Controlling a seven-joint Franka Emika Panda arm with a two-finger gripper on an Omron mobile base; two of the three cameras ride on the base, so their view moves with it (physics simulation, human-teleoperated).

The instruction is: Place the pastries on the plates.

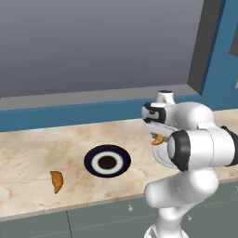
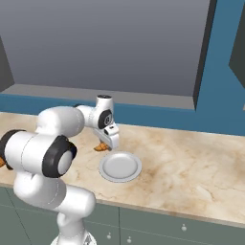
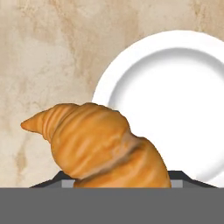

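My gripper (image 2: 105, 143) is shut on a golden croissant (image 3: 100, 144), which hangs just above the marble counter. This pastry (image 2: 101, 146) is beside the far-left rim of the pale grey-white plate (image 2: 120, 166). In the hand view that plate (image 3: 175, 100) lies up and to the right of the croissant, partly behind it. The left base view shows the held croissant (image 1: 158, 138) under the hand, right of the navy plate (image 1: 91, 161) with its white ring and dark centre. A second croissant (image 1: 56, 181) lies on the counter left of the navy plate, near the front edge.
The marble counter (image 2: 191, 167) runs left to right, with grey cabinet fronts (image 2: 182, 227) below its front edge. A blue backsplash (image 1: 69, 116) and a grey wall recess stand behind it. My own white arm links (image 1: 200, 144) rise between the cameras and the plates.
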